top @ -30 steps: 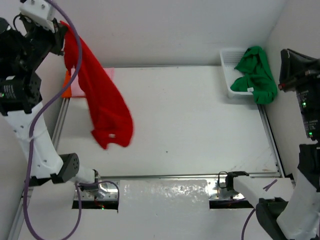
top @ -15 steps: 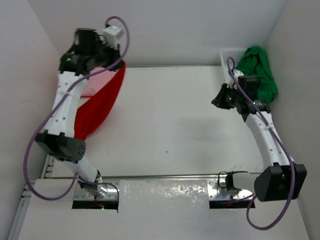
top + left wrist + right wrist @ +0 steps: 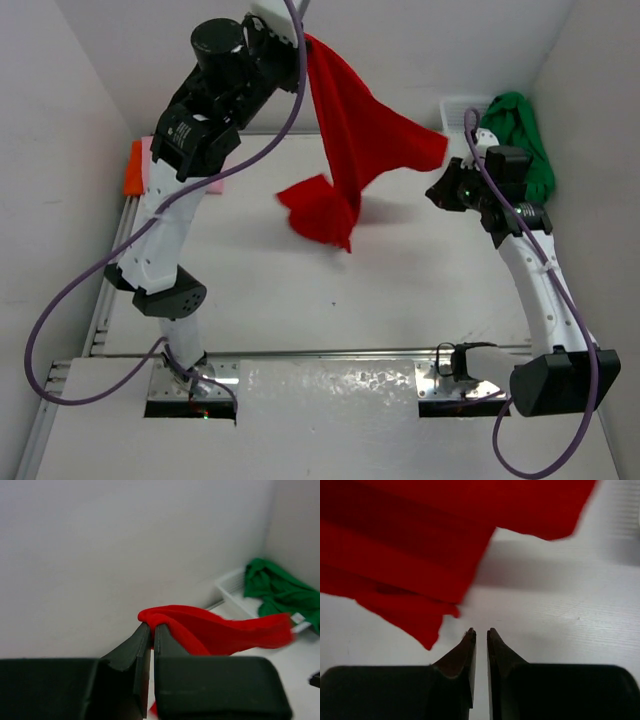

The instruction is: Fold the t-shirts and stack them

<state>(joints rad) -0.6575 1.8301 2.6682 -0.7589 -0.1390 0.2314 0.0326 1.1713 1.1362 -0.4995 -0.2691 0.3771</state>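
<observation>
My left gripper (image 3: 298,48) is raised high at the back and is shut on an edge of the red t-shirt (image 3: 352,150). The shirt flares in mid-air to the right, its tip close to my right gripper (image 3: 438,195). In the left wrist view the jaws (image 3: 151,626) pinch a red fold (image 3: 215,630). My right gripper (image 3: 481,631) is shut and empty above the table, with the red cloth (image 3: 405,545) hanging just ahead of it. The green t-shirt (image 3: 520,140) lies in and over the basket. The orange t-shirt (image 3: 131,170) and the pink t-shirt (image 3: 147,150) lie at the far left.
The white mesh basket (image 3: 458,108) stands in the back right corner and also shows in the left wrist view (image 3: 231,584). White walls close in the back and both sides. Metal rails run along the left, right and near edges of the table.
My left arm has swung the red t-shirt from the far left up and to the right, so it now flares over the table's middle. My right arm came in beside the basket, then held.
</observation>
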